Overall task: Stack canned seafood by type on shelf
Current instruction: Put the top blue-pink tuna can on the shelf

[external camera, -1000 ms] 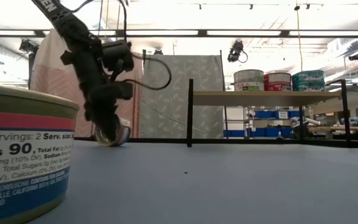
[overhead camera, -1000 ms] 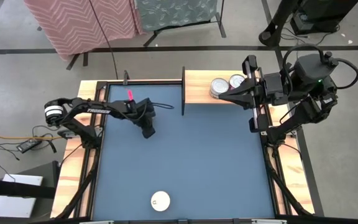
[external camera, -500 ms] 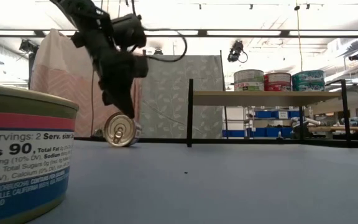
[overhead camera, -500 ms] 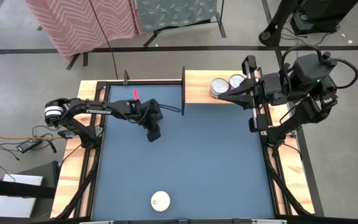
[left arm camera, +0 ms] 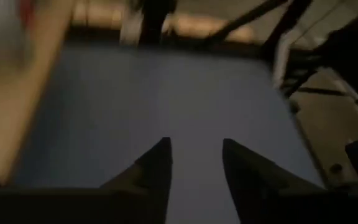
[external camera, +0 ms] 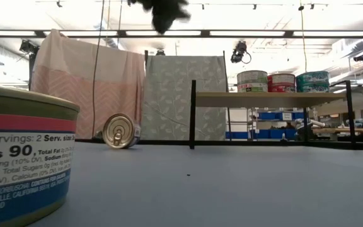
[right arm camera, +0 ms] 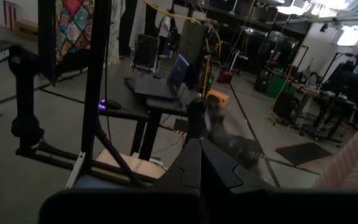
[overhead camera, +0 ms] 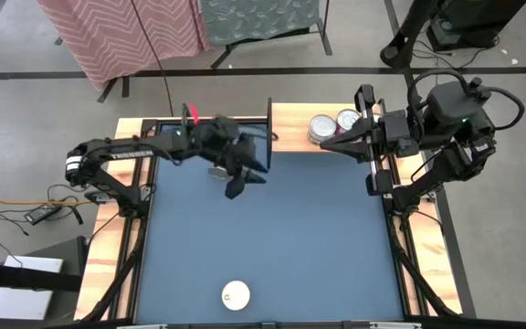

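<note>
The light-wood shelf (overhead camera: 290, 128) stands at the table's far right, and the low view shows three tins (external camera: 281, 82) side by side on its plank (external camera: 263, 98). One silver-lidded tin (external camera: 121, 131) rests on its rim on the blue table at the far left, lid facing the near edge. A white-lidded tin (overhead camera: 236, 294) sits upright by the near edge and looms large in the low view (external camera: 17, 157). My left gripper (left arm camera: 194, 155) hangs open high over the table's far middle (overhead camera: 236, 190), holding nothing. My right gripper (overhead camera: 318, 143) is shut, raised over the shelf.
The shelf's dark upright (overhead camera: 269, 132) stands close to my left gripper's right. Wooden side rails (overhead camera: 108, 238) run along the table's left and right. Bare blue surface (overhead camera: 290, 238) lies between the shelf and the near tin. Cloth-hung racks (external camera: 87, 82) stand beyond the far edge.
My left gripper has moved away from the silver-lidded tin near the table, then risen steeply and swung toward the table's right, nearing the shelf's left upright. The tin, partly hidden by the fingers before, still stands on its rim on the table.
</note>
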You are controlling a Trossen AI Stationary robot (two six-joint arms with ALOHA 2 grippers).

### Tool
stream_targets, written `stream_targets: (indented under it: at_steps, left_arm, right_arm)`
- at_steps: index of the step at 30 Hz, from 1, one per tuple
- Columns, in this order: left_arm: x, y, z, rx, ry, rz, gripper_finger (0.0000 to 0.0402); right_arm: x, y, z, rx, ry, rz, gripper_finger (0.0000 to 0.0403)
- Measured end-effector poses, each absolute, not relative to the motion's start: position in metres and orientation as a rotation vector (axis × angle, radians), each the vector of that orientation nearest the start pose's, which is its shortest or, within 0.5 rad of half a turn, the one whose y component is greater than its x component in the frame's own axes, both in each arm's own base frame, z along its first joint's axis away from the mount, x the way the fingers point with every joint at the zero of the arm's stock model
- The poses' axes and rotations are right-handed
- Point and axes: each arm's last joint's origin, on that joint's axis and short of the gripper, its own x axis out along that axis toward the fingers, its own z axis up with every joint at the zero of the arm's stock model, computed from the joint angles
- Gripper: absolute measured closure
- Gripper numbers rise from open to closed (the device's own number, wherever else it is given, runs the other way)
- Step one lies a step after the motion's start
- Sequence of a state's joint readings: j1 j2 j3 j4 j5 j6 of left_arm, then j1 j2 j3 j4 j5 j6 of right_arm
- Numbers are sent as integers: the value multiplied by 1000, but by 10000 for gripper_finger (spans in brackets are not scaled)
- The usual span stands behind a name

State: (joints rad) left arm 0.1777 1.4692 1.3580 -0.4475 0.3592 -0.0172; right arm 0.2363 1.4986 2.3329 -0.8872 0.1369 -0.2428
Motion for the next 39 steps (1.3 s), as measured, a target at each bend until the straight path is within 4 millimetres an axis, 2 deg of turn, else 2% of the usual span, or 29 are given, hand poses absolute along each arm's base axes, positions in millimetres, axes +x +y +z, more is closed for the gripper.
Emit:
stream_targets:
  at_steps: [3,7,11,17,20,23,28,35,39]
  left_arm:
    - [317,49,380,-72,486,-215,218]
    - [303,51,397,49,585,-202,188]
    - [282,57,399,204,808,-117,184]
    - [255,63,388,411,1166,-40,183]
    - [251,65,387,487,1219,-62,183]
    - [253,67,387,517,1201,-72,183]
    - [255,72,369,441,1234,-50,183]
    - [255,85,322,358,1324,-63,177]
    - [254,95,300,332,1341,-36,153]
  right_arm:
    - [212,47,580,-249,72,116,395]
    - [215,48,575,-251,106,120,395]
    - [217,48,570,-258,141,124,395]
    - [217,47,569,-257,156,73,395]
    - [217,45,571,-253,139,15,395]
    - [218,44,572,-254,134,-18,395]
    - [218,44,572,-268,138,-41,395]
    - [217,45,570,-273,161,-9,395]
    - [216,46,566,-280,195,-3,395]
